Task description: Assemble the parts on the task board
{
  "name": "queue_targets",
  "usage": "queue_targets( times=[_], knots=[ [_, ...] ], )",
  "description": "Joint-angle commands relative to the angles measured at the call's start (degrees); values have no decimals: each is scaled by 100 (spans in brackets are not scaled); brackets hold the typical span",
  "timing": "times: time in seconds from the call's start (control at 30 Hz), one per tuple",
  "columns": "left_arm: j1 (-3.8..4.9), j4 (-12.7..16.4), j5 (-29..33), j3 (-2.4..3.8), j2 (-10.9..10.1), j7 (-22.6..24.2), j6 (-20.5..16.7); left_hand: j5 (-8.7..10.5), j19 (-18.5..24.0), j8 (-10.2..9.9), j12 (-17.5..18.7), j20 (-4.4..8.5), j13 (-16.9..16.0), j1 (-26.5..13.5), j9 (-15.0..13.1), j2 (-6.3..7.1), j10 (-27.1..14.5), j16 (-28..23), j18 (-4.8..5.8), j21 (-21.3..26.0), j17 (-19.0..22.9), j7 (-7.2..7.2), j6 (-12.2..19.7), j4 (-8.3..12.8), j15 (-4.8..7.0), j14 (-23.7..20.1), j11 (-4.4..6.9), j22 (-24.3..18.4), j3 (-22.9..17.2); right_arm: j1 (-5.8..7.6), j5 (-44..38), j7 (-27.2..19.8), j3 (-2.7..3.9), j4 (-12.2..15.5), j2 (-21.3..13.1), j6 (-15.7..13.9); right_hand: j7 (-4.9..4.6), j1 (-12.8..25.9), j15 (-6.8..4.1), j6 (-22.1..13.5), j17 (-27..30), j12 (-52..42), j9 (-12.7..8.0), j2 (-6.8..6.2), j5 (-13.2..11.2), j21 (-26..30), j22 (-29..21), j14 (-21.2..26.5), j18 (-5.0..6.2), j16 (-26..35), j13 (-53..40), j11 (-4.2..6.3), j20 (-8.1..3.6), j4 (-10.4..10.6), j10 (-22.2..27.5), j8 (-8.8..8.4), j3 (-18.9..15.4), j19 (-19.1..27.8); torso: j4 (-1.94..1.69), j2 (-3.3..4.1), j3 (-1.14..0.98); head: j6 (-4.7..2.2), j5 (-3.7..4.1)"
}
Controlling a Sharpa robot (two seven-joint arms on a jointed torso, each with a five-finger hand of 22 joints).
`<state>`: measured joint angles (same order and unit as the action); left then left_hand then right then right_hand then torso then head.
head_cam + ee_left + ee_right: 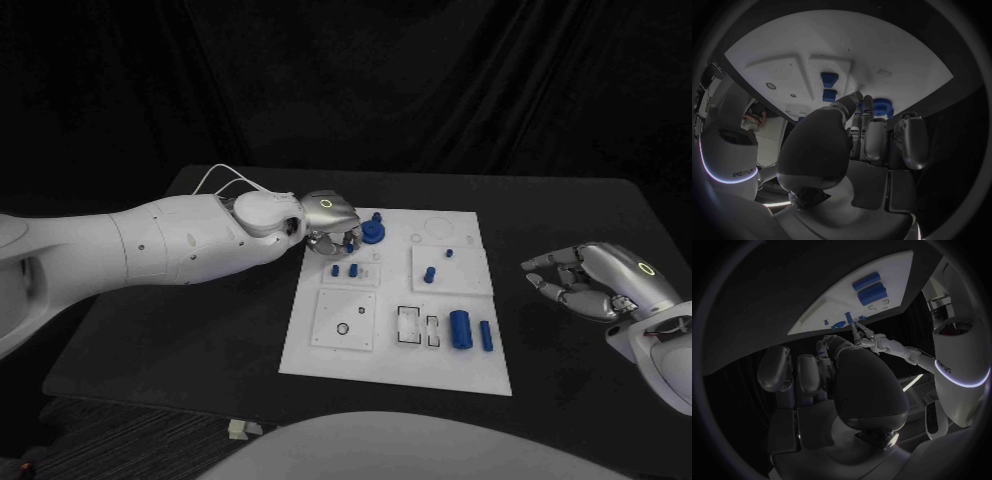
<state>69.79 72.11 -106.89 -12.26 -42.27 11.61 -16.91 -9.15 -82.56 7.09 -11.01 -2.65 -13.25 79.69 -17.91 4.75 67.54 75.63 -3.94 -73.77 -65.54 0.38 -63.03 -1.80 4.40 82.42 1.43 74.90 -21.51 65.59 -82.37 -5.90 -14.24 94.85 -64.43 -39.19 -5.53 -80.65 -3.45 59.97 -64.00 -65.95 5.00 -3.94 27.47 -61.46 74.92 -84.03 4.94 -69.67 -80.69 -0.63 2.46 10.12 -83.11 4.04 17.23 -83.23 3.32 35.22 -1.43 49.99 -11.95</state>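
On the black tabletop [188, 330] lies one white task board [397, 355]. Two hands: the left hand [329, 222] is over the board's far left corner, fingers curled down beside a round blue part [374, 233]; whether it grips anything I cannot tell. The right hand [591, 282] hovers off the board's right edge, fingers curled, holding nothing. Two blue cylinders [462, 329] lie near the board's right side, and two small blue pegs [343, 270] stand below the left hand.

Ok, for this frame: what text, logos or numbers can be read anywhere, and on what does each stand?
No text can be read with confidence.
Dark lettering stands on the robot's white body in both wrist views, too small and bent to quote.
The task board bears outlines and holes, no words.
The left hand, the right hand and the blue parts carry no readable marks.
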Motion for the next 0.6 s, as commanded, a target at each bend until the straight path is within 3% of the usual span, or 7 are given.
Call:
queue_targets(
  times=[0.03, 0.6],
  knots=[
    [-25, 17, -5, -6, -13, 34, 119, 19, 17, 13, 29, 19, 8, 0, -8, 4, 38, -34, 37, 25, 4, 153, -176, 13, 3, -25, -15, 1036, -13, -16, -11, 95, 3, 0, 0, 18, 6, 41, -35, 43, 7, 19, 5, -32, 11, 21, 820, -174, 23, 21, 1278, 39, -10, 11, 17, 26, 37, 36, 0, 3, -3, 1, 1],
    [-31, 54, -5, -6, -45, 31, 151, 74, 33, 2, 51, 18, 24, -19, -3, 0, 46, -62, 32, 57, 43, 147, -182, 6, 0, -45, -12, 1028, -8, -24, -11, 96, 3, -10, 12, 18, 6, 41, -35, 43, 7, 19, 5, -32, 11, 21, 820, -174, 23, 21, 1278, 39, -10, 11, 17, 26, 37, 36, -5, 0, -4, 1, -5]
  ],
)
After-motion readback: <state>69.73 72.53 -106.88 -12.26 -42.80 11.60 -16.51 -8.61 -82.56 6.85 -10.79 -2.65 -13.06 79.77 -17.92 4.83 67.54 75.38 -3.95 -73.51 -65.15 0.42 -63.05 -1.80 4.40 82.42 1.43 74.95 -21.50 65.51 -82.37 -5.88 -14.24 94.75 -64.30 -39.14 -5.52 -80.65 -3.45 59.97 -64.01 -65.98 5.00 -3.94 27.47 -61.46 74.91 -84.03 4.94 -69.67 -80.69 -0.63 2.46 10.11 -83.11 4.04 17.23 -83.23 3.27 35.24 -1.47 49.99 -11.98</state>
